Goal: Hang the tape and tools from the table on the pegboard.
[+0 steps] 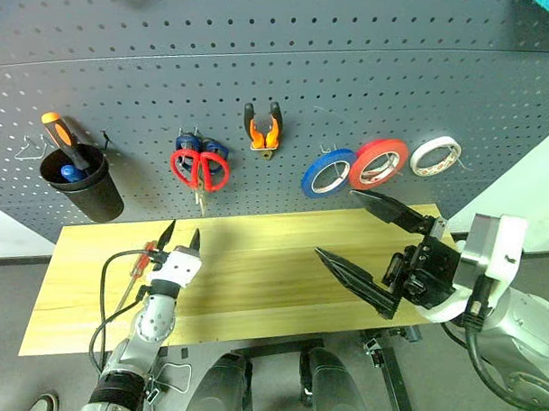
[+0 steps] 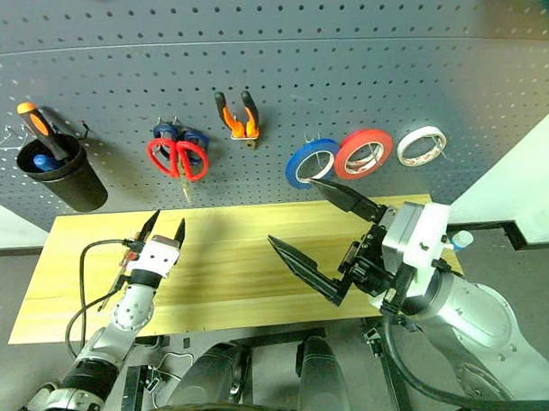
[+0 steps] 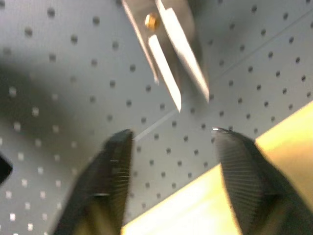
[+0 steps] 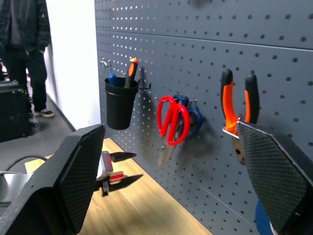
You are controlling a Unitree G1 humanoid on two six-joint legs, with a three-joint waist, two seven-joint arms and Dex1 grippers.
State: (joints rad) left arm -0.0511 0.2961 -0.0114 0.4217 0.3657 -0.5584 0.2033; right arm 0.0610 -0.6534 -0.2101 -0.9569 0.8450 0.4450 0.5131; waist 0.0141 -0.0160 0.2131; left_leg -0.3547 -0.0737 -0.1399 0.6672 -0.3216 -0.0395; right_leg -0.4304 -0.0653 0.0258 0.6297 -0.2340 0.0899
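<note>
The pegboard (image 1: 288, 71) is standing along the far edge of the table (image 1: 254, 268). On it, the red-handled scissors (image 1: 200, 169) are hanging in front of the blue-handled scissors (image 1: 197, 145), handles up and blades pointing straight down, so their long axis is running vertically. To their right the pliers (image 1: 263, 130) are hanging upright with the two handles reaching up and the jaws at the bottom. Further right the blue tape (image 1: 327, 172) is sitting on a hook just beside the red-orange roll (image 1: 379, 162), with the white roll (image 1: 435, 155) beyond; all three rings are tilting slightly. At the far left a black cup (image 1: 80, 183) is holding the orange-and-black screwdriver (image 1: 64, 140), which is leaning up and to the left.

The slim red-handled screwdriver (image 1: 141, 263) is lying on the left part of the table, its long axis running near to far with a slight slant, just left of the left gripper (image 1: 182, 237). That gripper's fingers are standing apart, pinching nothing, pointing toward the pegboard. The right gripper (image 1: 368, 245) is hovering above the right part of the table, fingers spread wide and empty.

A person (image 4: 22, 54) is standing on the floor beyond the table's left end.
</note>
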